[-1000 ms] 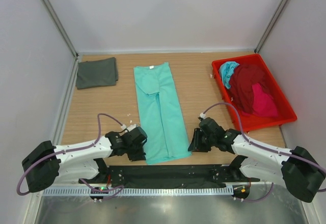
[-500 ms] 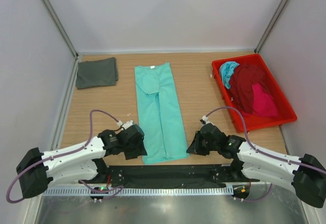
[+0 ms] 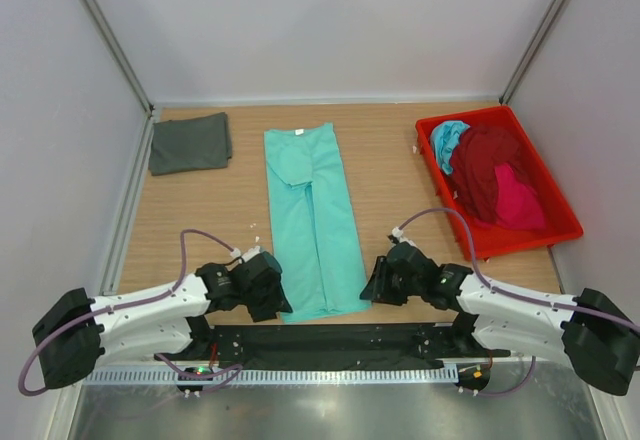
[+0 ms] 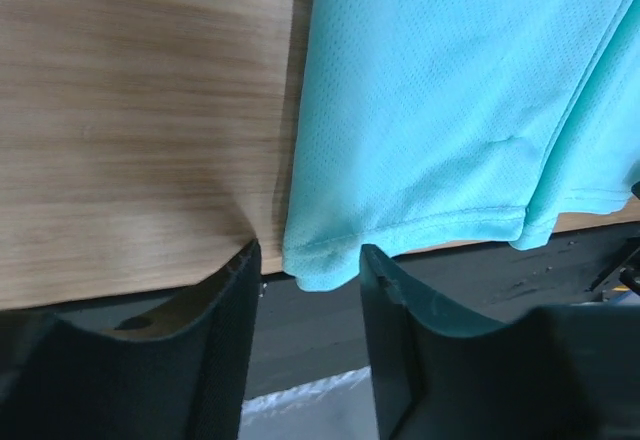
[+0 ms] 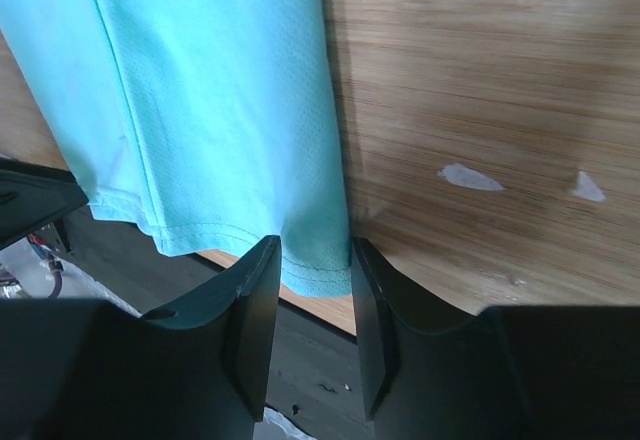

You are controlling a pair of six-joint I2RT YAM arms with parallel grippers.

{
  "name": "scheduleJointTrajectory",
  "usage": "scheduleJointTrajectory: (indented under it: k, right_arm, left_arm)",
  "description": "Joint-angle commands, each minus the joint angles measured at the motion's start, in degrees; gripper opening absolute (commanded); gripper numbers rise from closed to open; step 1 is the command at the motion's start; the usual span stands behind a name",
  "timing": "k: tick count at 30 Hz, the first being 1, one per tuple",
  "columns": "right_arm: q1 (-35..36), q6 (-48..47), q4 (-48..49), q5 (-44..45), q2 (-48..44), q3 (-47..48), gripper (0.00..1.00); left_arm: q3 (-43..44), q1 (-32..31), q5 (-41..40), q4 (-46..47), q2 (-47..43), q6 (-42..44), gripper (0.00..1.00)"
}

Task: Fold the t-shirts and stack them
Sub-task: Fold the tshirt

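Wood worktop [image 3: 210,210] fills the middle of the top view. Low in the frame, the left claw [image 4: 310,255] and right claw [image 5: 312,250] are spread, each with a bottom corner of the long mint green t-shirt [image 3: 310,210] between its fingers. A second ago they sat almost where they are now. I think they can pinch and fold next. The dark grey t-shirt [image 3: 190,142] lies upper left. Other shirts [image 3: 495,175] fill the red tray [image 3: 565,232], right.
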Motion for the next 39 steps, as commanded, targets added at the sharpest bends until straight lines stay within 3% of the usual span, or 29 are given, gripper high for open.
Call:
scheduleJointTrajectory:
  k: [1,6,10,14,16,18,21,24,28,32,39]
  right_arm:
    - [1.9,0.1,2.4,1.0,1.7,0.4,0.41]
    - [3.9,1.5,0.7,2.4,1.0,0.8,0.36]
    - [5.0,2.3,-2.5,4.3,-0.6,1.5,0.30]
    - [5.6,3.0,-1.6,4.1,-0.9,1.4,0.24]
    - [5.9,3.3,-0.6,3.8,-0.6,1.3,0.23]
    - [6.4,3.7,0.2,3.5,-0.5,1.2,0.30]
    - [7.0,4.6,0.4,4.2,-1.1,1.4,0.32]
    - [7.2,5.5,0.7,4.7,-1.4,1.3,0.35]
    - [7.7,5.9,1.0,4.8,-0.4,1.1,0.35]
    - [8.3,6.2,1.1,4.8,0.9,0.9,0.33]
    - [9.2,6.5,2.0,6.8,0.9,1.1,0.17]
  left_arm:
    - [-1.4,-0.2,-0.3,2.3,1.5,-0.5,0.44]
    - [-1.0,-0.2,-0.9,0.7,0.6,-0.7,0.14]
    - [1.1,-0.2,-2.7,-2.6,0.0,0.0,0.00]
    - [2.0,-0.2,-2.5,-3.3,0.1,0.9,0.00]
    - [2.5,-0.2,-2.2,-3.0,0.0,1.4,0.08]
    - [2.7,-0.2,-2.0,-3.1,-0.5,1.5,0.25]
    - [2.7,-0.2,-2.5,-4.0,-2.2,1.2,0.37]
    - [2.1,-0.2,-2.7,-4.3,-3.9,0.6,0.43]
    - [0.9,-0.2,-2.1,-3.0,-3.9,0.0,0.44]
    - [0.1,-0.2,-1.3,-2.1,-2.6,-0.2,0.39]
    - [-0.5,-0.2,-0.3,-1.5,-1.7,-0.2,0.25]
